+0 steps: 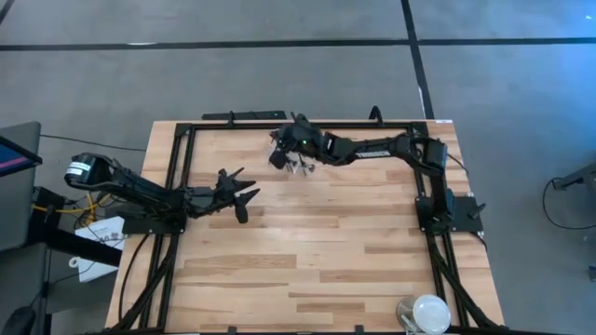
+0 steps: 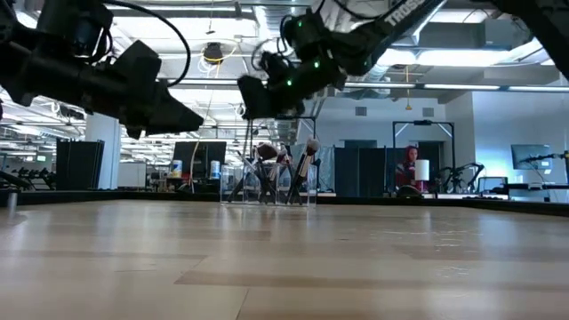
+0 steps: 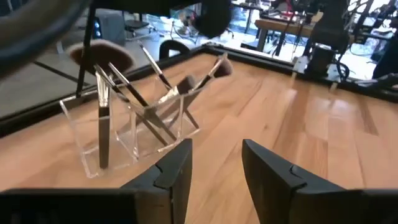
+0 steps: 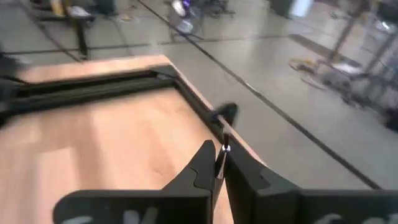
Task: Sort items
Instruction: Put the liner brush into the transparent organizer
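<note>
A small clear plastic holder stands on the table near the far edge. Several slim makeup brushes lean in it, bristles up, one with a fluffy pinkish head. My right gripper hovers just above the holder, shut on one more brush. My left gripper is open, raised off the table to the holder's left and nearer side, and faces the holder. My right gripper pinches a thin makeup brush between its two fingertips, on the shaft by the silvery ferrule. The brush runs on past the fingertips, and its dark head sticks out beyond them. It is lifted clear of the table.
A black frame rail borders the table, close behind the holder. A round white-and-clear disc lies at the near right corner. Bare wood spreads across the middle. A person in red shows far off in the room.
</note>
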{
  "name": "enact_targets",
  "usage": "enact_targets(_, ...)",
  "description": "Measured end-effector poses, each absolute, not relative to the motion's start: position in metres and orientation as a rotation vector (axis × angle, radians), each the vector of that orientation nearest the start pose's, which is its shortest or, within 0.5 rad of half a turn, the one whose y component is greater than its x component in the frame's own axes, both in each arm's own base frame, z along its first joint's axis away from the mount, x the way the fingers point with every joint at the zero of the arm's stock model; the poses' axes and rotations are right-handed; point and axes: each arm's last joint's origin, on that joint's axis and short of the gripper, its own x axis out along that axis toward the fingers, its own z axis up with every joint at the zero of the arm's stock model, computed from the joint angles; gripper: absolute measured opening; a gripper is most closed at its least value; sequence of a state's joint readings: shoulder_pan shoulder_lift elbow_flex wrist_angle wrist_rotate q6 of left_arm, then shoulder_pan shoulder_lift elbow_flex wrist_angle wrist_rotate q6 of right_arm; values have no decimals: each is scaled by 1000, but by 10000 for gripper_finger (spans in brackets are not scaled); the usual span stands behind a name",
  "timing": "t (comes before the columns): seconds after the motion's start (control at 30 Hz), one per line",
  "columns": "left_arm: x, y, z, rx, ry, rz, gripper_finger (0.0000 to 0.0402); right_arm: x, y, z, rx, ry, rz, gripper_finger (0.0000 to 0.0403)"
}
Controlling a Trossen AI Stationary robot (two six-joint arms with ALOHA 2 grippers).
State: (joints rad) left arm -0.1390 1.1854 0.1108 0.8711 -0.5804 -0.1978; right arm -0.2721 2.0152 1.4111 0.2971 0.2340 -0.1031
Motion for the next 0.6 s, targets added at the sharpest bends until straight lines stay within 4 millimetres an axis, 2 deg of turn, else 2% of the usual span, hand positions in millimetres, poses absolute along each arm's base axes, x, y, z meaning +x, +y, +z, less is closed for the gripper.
enact_targets(0.07, 182, -9, 140, -119, 161, 456, 135, 442, -140, 215, -57, 345, -506, 13)
enact_targets(0.27, 182, -9, 137, -112, 179, 458, 133, 444, -150, 194, -25, 384, -490, 16)
enact_targets(0.43, 182, -9, 137, -113, 177, 458, 134, 443, -151, 193, -20, 399, -472, 46)
enact_targets(0.6, 182, -9, 137, -114, 176, 458, 131, 445, -148, 200, -23, 388, -467, 84)
